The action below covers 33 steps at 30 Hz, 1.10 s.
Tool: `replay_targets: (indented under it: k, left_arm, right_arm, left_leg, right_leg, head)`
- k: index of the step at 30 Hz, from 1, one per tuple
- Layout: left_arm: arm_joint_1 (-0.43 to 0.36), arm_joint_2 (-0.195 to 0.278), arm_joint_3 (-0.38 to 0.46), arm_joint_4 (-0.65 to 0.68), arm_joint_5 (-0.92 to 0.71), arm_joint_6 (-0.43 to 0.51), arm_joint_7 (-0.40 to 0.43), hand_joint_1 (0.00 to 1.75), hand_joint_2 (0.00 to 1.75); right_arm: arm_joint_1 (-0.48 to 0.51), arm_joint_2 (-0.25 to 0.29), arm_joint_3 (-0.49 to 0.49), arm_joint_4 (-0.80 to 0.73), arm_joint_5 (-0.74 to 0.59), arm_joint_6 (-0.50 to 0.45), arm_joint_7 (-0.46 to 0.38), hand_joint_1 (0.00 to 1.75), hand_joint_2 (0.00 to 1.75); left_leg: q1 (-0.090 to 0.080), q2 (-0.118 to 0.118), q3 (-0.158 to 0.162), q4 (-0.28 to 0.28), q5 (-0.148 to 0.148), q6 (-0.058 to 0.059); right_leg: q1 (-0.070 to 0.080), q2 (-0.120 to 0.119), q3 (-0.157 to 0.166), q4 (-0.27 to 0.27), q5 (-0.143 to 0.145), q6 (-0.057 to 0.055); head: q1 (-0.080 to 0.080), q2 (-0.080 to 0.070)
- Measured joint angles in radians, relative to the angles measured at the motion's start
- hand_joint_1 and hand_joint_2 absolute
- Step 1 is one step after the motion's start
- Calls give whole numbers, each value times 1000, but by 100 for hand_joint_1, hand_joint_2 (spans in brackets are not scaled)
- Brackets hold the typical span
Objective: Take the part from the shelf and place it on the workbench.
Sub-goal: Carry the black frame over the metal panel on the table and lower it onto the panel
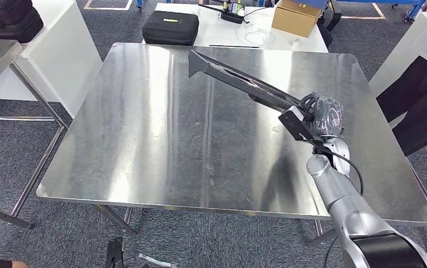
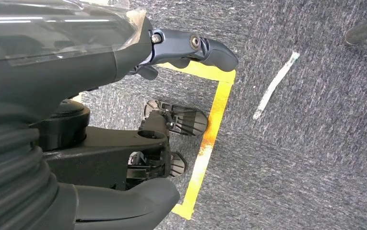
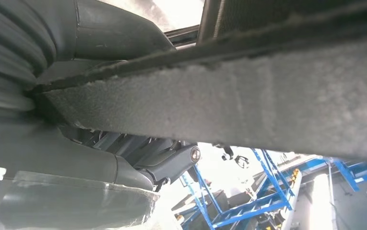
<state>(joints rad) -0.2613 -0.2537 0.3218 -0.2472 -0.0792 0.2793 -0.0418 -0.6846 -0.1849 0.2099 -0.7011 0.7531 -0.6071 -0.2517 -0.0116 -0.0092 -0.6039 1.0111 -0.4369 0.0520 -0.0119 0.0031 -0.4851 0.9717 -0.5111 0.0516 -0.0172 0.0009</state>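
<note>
While your right hand (image 1: pixel 324 116) grips the part (image 1: pixel 239 82) reaching ahead over the bench (image 1: pixel 144 139), lower it flat; release gently.

Right arm (image 1: pixel 345 201): silver rounded segments, black band at the lowest visible part, thin black cable looping beside the forearm. Right hand (image 1: pixel 324 114) is dark under clear crinkled plastic wrap, with a black box-shaped module at the wrist. Left hand (image 2: pixel 124 120): grey ribbed cover, thick grey thumb, dark fingers (image 2: pixel 200 48) with silver screws, clear plastic over the top.
</note>
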Motion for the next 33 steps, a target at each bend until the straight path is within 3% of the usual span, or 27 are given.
replay_targets:
  k: [24, 26, 28, 30, 33]
  left_arm:
    - [-1, -4, -17, 0, -2, 11, 14, 0, 175]
    - [23, 1, -20, 7, -14, 16, 1, 0, 175]
    - [89, 25, -27, 23, -27, -28, -66, 0, 175]
    - [168, 61, -32, 40, -24, -89, -120, 0, 175]
    - [251, 97, -29, 51, 0, -113, -113, 0, 175]
  right_arm:
    - [37, -26, 25, -55, 12, 12, 22, 173, 175]
    - [38, -27, 26, -54, 31, 4, 47, 173, 175]
    - [55, -43, 21, -54, 35, -16, 63, 173, 175]
    - [88, -73, 3, -55, 11, -25, 37, 173, 175]
    - [119, -101, -32, -58, 5, -18, -4, 173, 175]
  left_leg:
    - [0, 0, 0, 0, 0, 0]
    - [0, 1, 1, -1, -1, -1]
    - [0, 1, 4, -1, -3, -1]
    - [0, 0, 3, 0, -4, -1]
    - [-1, 0, -3, 0, -4, -1]
  right_leg:
    - [0, 0, 0, 0, 0, 0]
    - [0, 1, 1, 0, 0, 0]
    - [0, 1, 2, -1, -2, 0]
    - [0, 0, 2, -1, -3, 0]
    - [0, 0, -3, 0, -3, 0]
  head:
    - [0, 0]
    - [0, 0]
    - [0, 0]
    - [-1, 0]
    - [-1, 0]
